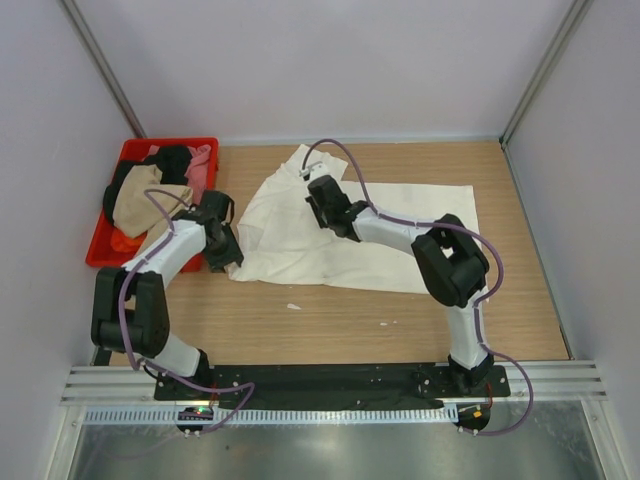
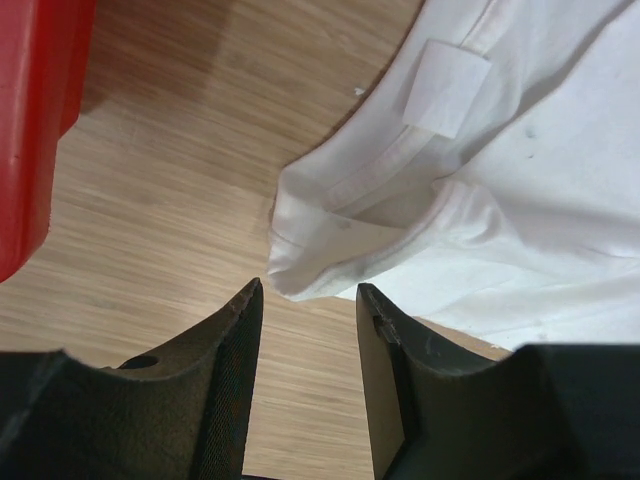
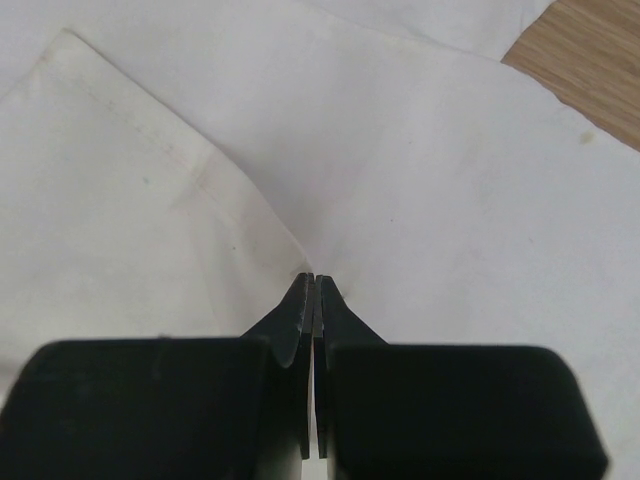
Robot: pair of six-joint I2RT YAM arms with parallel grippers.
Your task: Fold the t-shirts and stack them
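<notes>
cream t-shirt (image 1: 295,240) spread on the counter (image 1: 400,320): soft, light, limp; probably best pinched at a hem corner. left hand (image 2: 308,300) part-open beside its edge, empty; right hand (image 3: 315,285) closed, tips on cloth.

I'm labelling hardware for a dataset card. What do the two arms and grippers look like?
The left arm and right arm have white links between bulky black joints, with a thin purple cable looping along each. The left gripper and right gripper are matte black, with wedge-shaped fingers tapering to narrow tips.
</notes>
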